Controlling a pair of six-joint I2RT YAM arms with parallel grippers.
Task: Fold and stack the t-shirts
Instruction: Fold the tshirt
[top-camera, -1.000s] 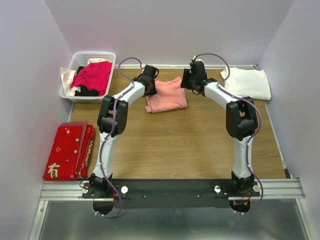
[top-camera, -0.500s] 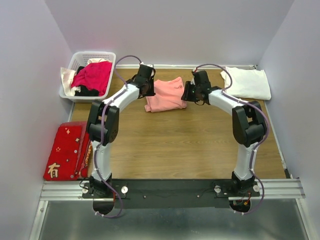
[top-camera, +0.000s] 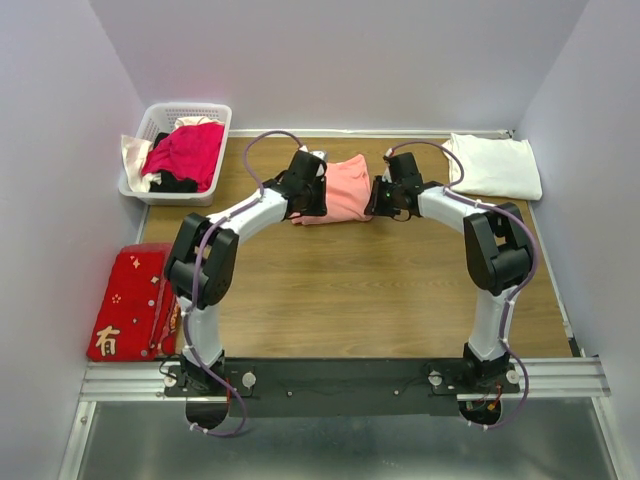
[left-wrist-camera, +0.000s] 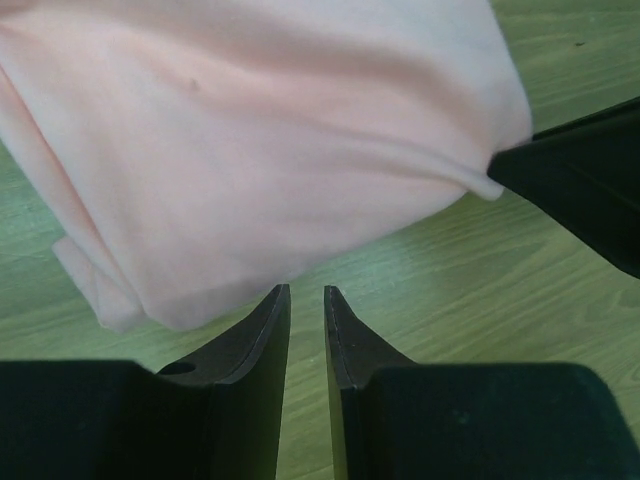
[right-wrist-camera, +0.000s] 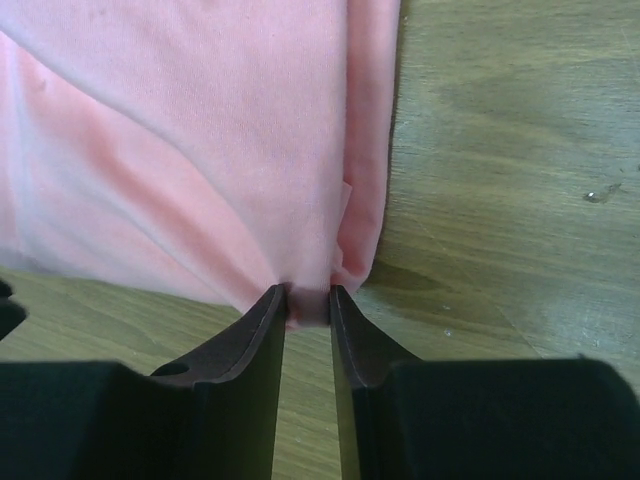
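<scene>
The salmon-pink t-shirt (top-camera: 348, 185) lies folded on the wooden table at the back centre. My right gripper (top-camera: 379, 199) is at its right edge and is part open, with the pink fabric (right-wrist-camera: 200, 150) seen between its tips (right-wrist-camera: 308, 292). My left gripper (top-camera: 317, 194) is over the shirt's left side. In the left wrist view its tips (left-wrist-camera: 305, 290) stand nearly together with nothing between them, just short of the shirt's edge (left-wrist-camera: 270, 150). The white t-shirt (top-camera: 495, 165) lies folded at the back right corner.
A white basket (top-camera: 160, 110) with magenta, black and pale clothes stands at the back left. The flat red cloth with gold characters (top-camera: 135, 300) lies at the left edge. Walls close in the table on the left, back and right.
The right gripper came down, the left rose, and at the pink shirt the left moved right and the right moved to the front. The left arm swung right onto the shirt's left side. The right gripper is now part open at the right edge.
</scene>
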